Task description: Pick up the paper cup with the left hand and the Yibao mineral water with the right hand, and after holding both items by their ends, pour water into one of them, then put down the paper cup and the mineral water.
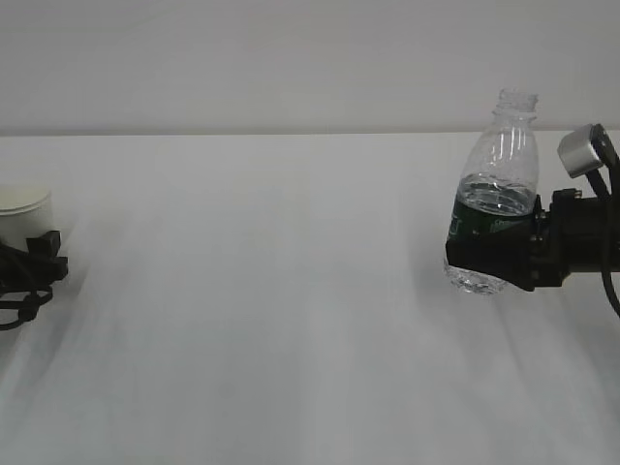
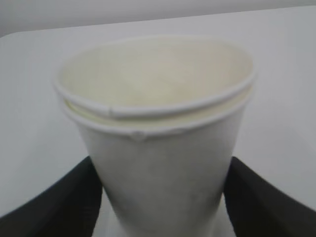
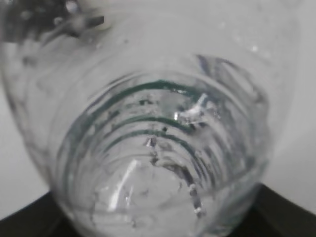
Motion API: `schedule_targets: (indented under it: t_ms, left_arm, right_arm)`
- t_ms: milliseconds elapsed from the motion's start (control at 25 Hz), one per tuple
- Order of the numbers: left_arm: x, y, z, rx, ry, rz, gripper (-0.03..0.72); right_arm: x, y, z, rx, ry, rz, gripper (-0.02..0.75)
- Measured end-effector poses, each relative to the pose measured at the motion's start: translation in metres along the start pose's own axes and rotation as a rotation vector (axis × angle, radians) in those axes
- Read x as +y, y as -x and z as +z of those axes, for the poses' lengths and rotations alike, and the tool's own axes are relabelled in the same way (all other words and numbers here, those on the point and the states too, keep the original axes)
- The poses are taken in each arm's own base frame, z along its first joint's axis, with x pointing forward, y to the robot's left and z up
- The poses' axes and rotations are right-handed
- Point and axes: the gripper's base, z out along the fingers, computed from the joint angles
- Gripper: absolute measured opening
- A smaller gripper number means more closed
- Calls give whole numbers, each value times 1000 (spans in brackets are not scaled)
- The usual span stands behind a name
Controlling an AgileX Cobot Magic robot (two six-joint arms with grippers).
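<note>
The paper cup (image 1: 21, 203) shows at the far left edge, white with a cream inside. In the left wrist view the paper cup (image 2: 158, 148) fills the frame with a doubled rolled rim. My left gripper (image 2: 161, 197) is closing on it, and its black fingers (image 2: 64, 202) are at both sides low down. The Yibao mineral water (image 1: 499, 165) is uncapped and leans slightly right, with water up to its green label. My right gripper (image 1: 484, 257) is shut on its lower body. In the right wrist view the bottle (image 3: 158, 148) hides all but the finger corners (image 3: 286, 212).
A white table (image 1: 291, 320) spans the view, with a pale wall behind it. The right arm's grey block (image 1: 581, 150) sits just right of the bottle. The left gripper (image 1: 39, 254) and its cables lie at the frame's left edge.
</note>
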Motion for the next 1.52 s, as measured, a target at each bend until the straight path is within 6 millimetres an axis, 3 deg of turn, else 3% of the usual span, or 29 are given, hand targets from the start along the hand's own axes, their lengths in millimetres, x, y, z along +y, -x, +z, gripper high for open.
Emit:
schedule_targets:
  t_ms: [240,720,1160,1520]
  left_arm:
    - [0,0,0,0,1,-1,468]
    - [-1,0,0,2,-18,9,452]
    - [-20,20,-6,-72,-233,68,426]
    - [-39,21,-13,-64,-462,51,421]
  right_arm:
    - [0,0,0,1,1,2,489]
    - [0,0,0,3,2,3,489]
    - [0,0,0,3,2,5,489]
    - [0,0,0,3,2,5,489]
